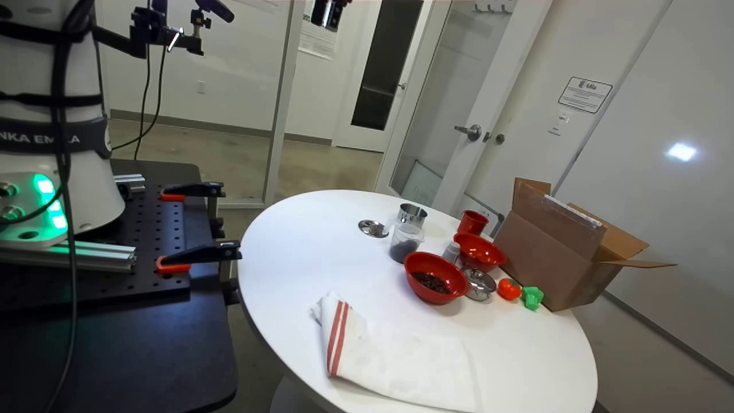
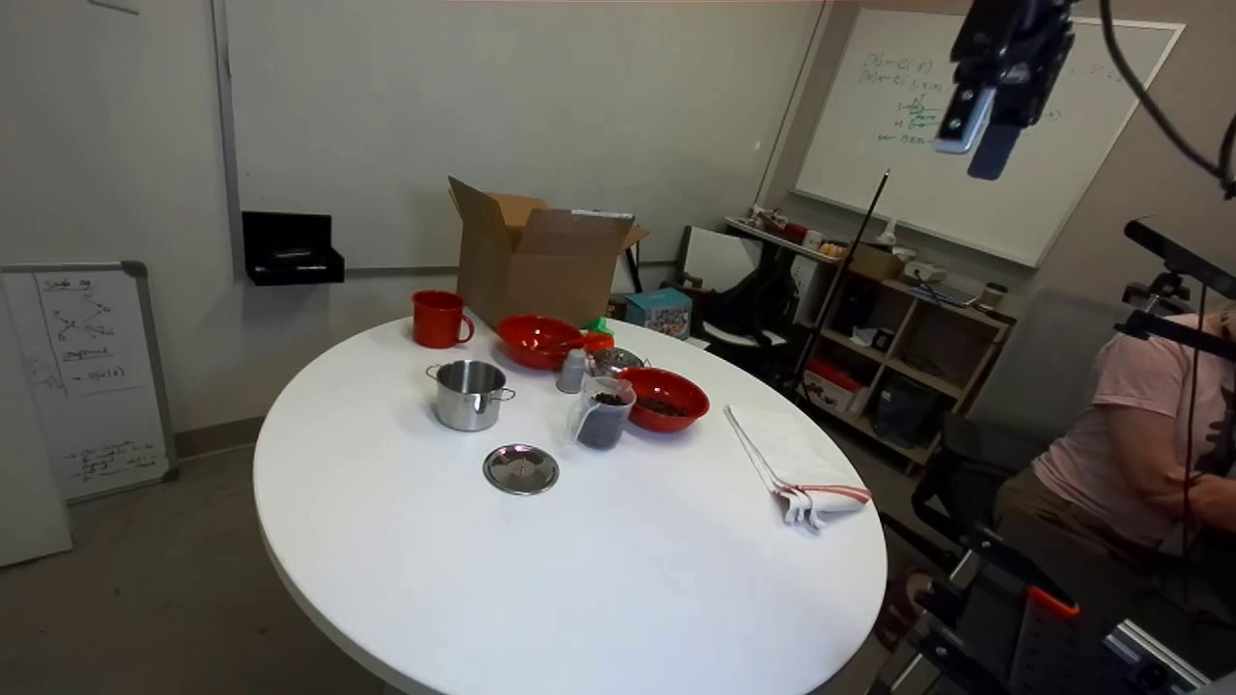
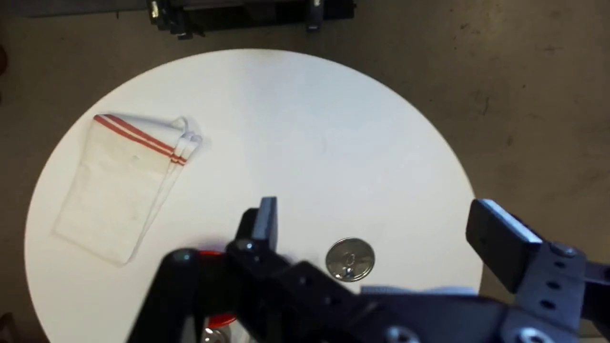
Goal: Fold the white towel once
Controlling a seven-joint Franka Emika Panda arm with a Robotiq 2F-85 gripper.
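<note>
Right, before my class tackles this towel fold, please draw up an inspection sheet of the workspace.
Surface: tabletop, round and white.
Job's things: white towel, lying flat near the tabletop's rim; several layers show at one striped corner.
Clutter: red bowl with dark bits, second red bowl, red mug, steel pot, loose lid, plastic container, tomato-like item, green item, open cardboard box.
Grippers: one gripper, jaws wide apart, raised, holding nothing.
Cables: black cables strapped to the robot arm; one hangs lower.
Surroundings: person in pink, whiteboard with writing, glass door.
</note>
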